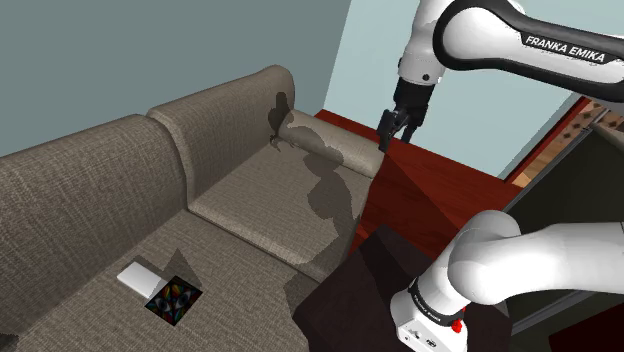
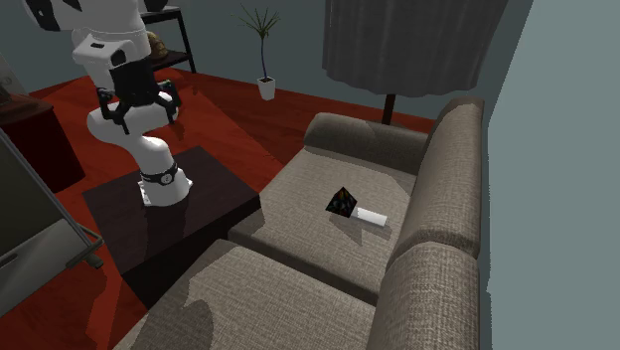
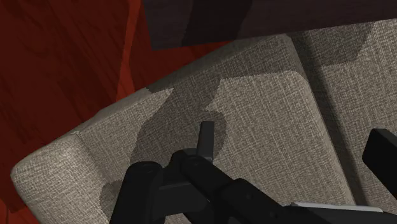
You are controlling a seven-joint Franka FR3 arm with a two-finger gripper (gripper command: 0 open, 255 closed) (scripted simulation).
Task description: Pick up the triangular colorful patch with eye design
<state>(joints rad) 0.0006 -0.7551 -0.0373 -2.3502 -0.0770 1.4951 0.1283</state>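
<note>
**Shoulder view:** The end effector hung at one o'clock in the frame, near the far armrest of the sofa, its jaws apart and holding nothing. The patch, a black triangle with bright colours, lay on the near seat cushion at seven o'clock, well apart from the end effector. A white card lay just beside the patch, at its ten o'clock. The dark stand sat at five o'clock, and red floor showed at three o'clock.

**Second exterior view:** The end effector hung at ten o'clock, jaws spread, above the stand. The patch rested on the sofa seat near mid-frame, with the card at its four o'clock. A potted plant stood at twelve o'clock and a grey lampshade stood at one o'clock.

**Wrist view:** The two black fingers stood apart with nothing between them. The sofa fabric lay beneath them, carrying the hand's shadow. The red floor ran beyond the armrest's rounded corner.
</note>
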